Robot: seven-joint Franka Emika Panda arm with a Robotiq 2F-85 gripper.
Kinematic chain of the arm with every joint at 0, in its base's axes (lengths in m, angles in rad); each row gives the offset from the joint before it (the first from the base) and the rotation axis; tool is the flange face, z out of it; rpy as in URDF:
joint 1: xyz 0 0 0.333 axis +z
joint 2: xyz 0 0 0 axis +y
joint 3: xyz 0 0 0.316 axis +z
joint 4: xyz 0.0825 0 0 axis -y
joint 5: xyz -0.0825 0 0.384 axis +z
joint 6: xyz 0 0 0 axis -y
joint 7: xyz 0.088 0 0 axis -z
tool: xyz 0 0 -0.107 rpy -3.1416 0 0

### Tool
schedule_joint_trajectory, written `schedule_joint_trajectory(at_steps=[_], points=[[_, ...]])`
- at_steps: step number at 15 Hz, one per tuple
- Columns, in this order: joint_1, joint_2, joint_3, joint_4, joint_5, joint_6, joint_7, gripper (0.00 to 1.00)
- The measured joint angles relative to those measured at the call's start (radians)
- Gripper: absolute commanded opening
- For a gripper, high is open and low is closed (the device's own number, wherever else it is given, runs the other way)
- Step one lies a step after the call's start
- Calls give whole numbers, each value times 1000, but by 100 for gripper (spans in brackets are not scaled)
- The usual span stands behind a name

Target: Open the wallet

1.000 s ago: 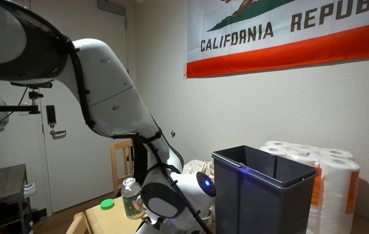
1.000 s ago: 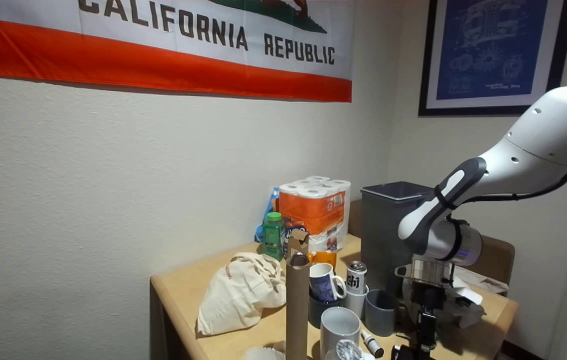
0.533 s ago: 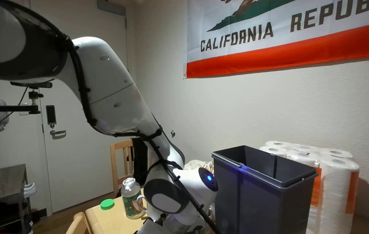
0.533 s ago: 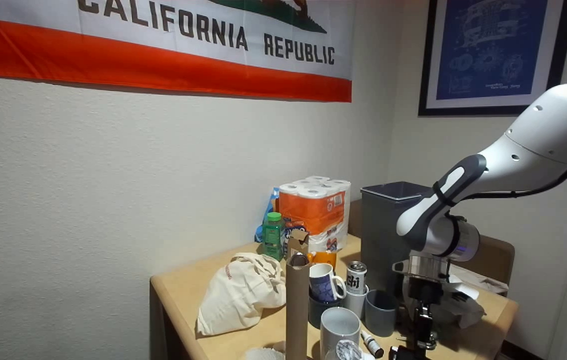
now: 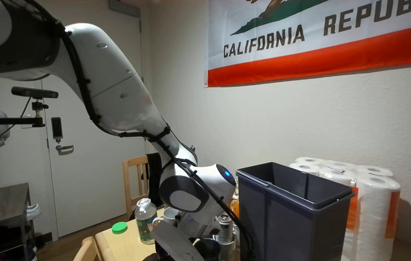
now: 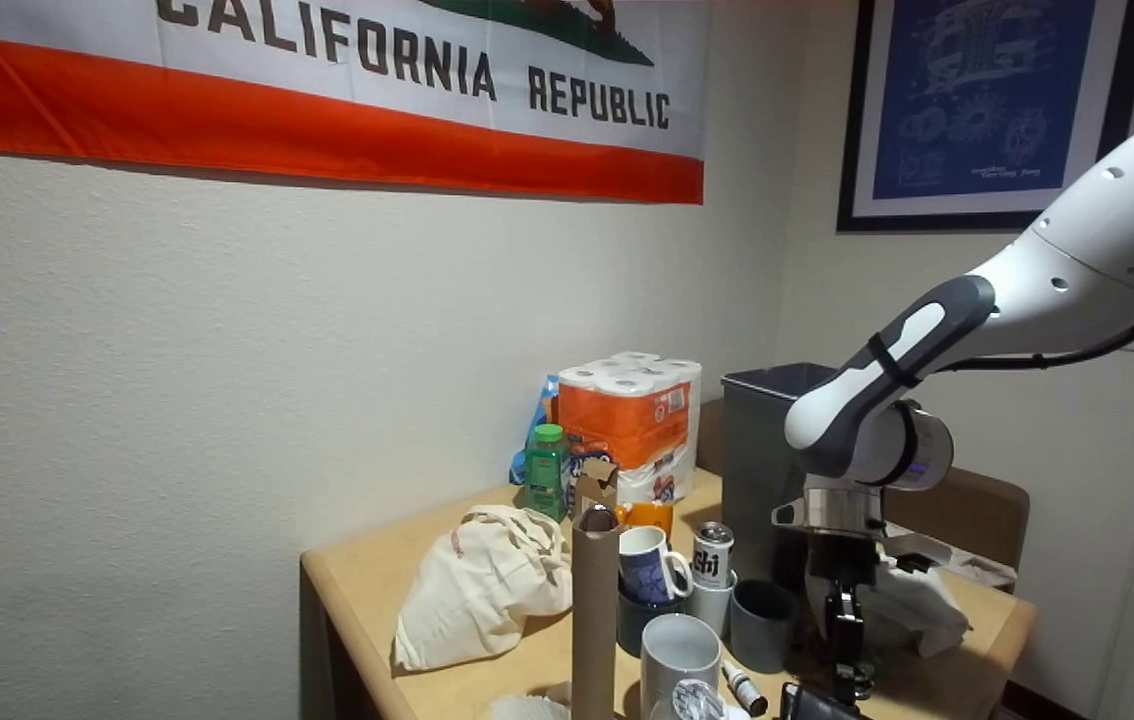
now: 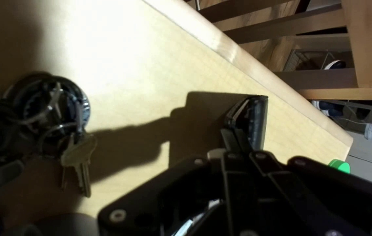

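Observation:
The black wallet [image 7: 260,121] stands partly spread near the table's corner in the wrist view, its two sides forming a narrow V. My gripper [image 7: 233,131] is shut with its fingertips on the edge of the wallet's thin left flap, while the thicker right side stays outside the jaws. In an exterior view the gripper [image 6: 846,690] points down at a slant, and a dark bit of the wallet [image 6: 809,706] shows at the bottom border. Whether the wallet's lower edge touches the table is hidden.
Keys [image 7: 81,155] and a round dark object [image 7: 50,101] with metal rings lie left of the wallet. The table edge [image 7: 255,72] runs close beside it. A tall bin [image 5: 292,217], a grey mug [image 6: 762,625], a can [image 6: 713,556] and a cardboard tube [image 6: 594,620] stand nearby.
The arm has risen in both exterior views, mostly in the last half second. A can and mugs behind it have come into sight. More of the wallet shows below the gripper.

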Motion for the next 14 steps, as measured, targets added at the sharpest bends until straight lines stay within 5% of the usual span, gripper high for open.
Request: schedule_joint_trajectory(at_steps=[1,2,4,11,14], points=[[10,-8,0,-2,-9,-8,17,2],[19,-14,0,-3,-19,-12,32,27],[32,-18,0,-3,-36,-13,62,32],[40,-18,-2,-4,-47,-12,95,86],[39,-18,-3,-4,-47,-12,102,100]])
